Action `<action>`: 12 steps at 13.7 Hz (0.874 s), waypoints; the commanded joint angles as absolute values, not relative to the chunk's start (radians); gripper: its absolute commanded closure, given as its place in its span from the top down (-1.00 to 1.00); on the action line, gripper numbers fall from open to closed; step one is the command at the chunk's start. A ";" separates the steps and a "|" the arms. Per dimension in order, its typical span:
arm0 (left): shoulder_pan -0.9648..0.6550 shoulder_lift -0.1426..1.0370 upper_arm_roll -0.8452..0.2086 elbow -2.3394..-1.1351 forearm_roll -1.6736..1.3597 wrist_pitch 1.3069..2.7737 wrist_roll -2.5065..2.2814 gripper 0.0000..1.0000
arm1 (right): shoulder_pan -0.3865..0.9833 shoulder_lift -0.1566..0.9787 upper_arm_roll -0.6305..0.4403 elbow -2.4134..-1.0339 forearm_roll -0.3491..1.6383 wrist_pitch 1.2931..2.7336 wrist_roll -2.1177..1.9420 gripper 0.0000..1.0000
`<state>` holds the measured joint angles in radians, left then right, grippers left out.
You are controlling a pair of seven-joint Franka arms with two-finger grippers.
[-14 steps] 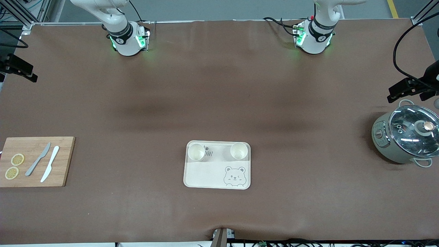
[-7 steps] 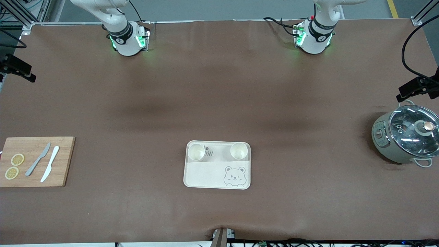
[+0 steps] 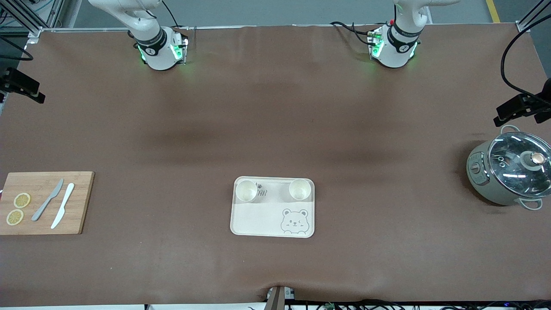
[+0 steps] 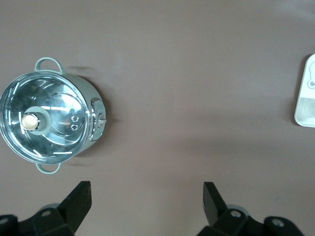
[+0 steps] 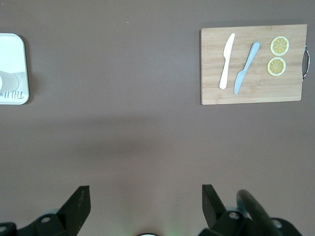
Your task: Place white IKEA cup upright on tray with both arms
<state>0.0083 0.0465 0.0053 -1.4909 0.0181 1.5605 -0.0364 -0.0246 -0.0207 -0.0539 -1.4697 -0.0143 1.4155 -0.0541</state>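
White IKEA cups: two stand upright on the tray [image 3: 272, 224], one [image 3: 246, 190] at the corner toward the right arm's end of the table, the other [image 3: 300, 189] at the corner toward the left arm's end, both along the tray edge farther from the front camera. Each shows an open round mouth facing up and a pale, plain wall; neither leans or touches the other. The tray is cream with rounded corners, a raised rim, grey lettering between the cups and a bear face on the nearer half.

The placement reads as done, so your step in hand is to park both arms without disturbing anything. The left gripper [image 4: 147, 199] hangs high over bare table beside the lidded pot [image 3: 510, 168], its fingers [image 4: 78, 199] spread wide and holding nothing. The right gripper [image 5: 146, 199] hangs high over bare table between the tray and the cutting board [image 3: 43, 202], likewise spread wide and empty.

Keep both grippers at height and well away from the tray. Watch the left arm near the pot's glass lid, and the right arm's cable near the board carrying two knives and two lemon slices. If you must check the cups, do so from above rather than approaching from the side.
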 commanded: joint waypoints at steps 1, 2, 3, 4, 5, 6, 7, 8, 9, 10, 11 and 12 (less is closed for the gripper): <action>0.011 0.034 -0.018 -1.488 0.006 1.505 -0.037 1.00 | -0.049 -0.034 -0.038 -1.471 0.005 1.417 -0.060 1.00; 0.011 0.035 -0.035 -1.491 0.008 1.490 -0.037 1.00 | -0.049 -0.034 -0.038 -1.471 0.005 1.417 -0.060 1.00; 0.011 0.031 -0.046 -1.500 0.009 1.489 -0.037 1.00 | -0.049 -0.034 -0.038 -1.471 0.006 1.417 -0.060 1.00; 0.012 0.025 -0.057 -1.514 0.011 1.489 -0.037 1.00 | -0.049 -0.034 -0.038 -1.471 0.005 1.417 -0.060 1.00; 0.012 0.012 -0.073 -1.525 0.011 1.493 -0.037 1.00 | -0.049 -0.034 -0.038 -1.471 0.005 1.417 -0.060 1.00; 0.012 0.008 -0.092 -1.537 0.014 1.494 -0.040 1.00 | -0.049 -0.034 -0.038 -1.471 0.005 1.417 -0.060 1.00; 0.017 -0.001 -0.100 -1.545 0.014 1.502 -0.040 1.00 | -0.049 -0.034 -0.038 -1.471 0.005 1.417 -0.060 1.00; 0.017 -0.003 -0.100 -1.543 0.014 1.505 -0.041 1.00 | -0.049 -0.034 -0.038 -1.471 0.005 1.417 -0.060 1.00; 0.017 -0.003 -0.100 -1.540 0.014 1.505 -0.043 1.00 | -0.051 -0.034 -0.038 -1.471 0.005 1.417 -0.060 1.00; 0.017 -0.003 -0.100 -1.537 0.012 1.503 -0.044 1.00 | -0.051 -0.032 -0.038 -1.471 0.003 1.417 -0.060 1.00; 0.017 -0.003 -0.097 -1.534 0.012 1.499 -0.052 1.00 | -0.049 -0.029 -0.038 -1.470 0.003 1.417 -0.060 1.00; 0.017 -0.003 -0.094 -1.529 0.012 1.499 -0.054 1.00 | -0.049 -0.028 -0.038 -1.470 0.003 1.417 -0.060 1.00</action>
